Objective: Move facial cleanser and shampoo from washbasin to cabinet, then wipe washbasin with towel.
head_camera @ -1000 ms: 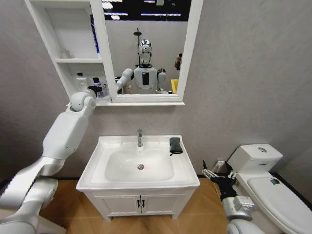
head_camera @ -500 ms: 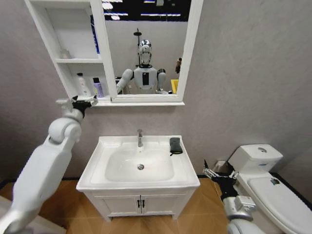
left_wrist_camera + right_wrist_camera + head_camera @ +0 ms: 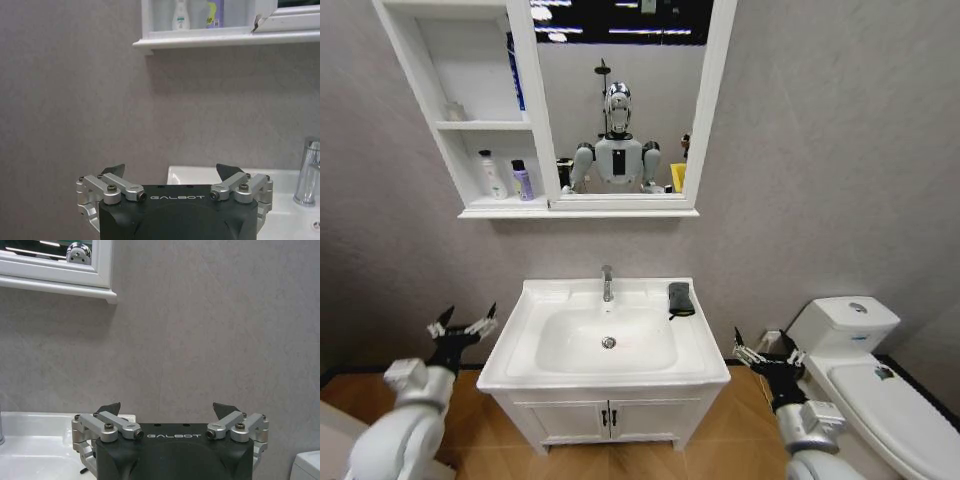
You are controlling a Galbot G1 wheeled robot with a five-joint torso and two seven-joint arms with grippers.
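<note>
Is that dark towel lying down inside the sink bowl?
No, the towel lies on the flat rim of the washbasin, right of the faucet, outside the bowl.

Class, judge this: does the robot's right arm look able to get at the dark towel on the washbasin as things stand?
Probably yes. The towel lies on the washbasin rim's right side, nothing on or beside it. The right pincer is open, low beside that side, with free space between.

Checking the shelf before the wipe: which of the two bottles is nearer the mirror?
The purple bottle. It stands on the cabinet's lower shelf beside the mirror frame; the white bottle stands on its far side.
</note>
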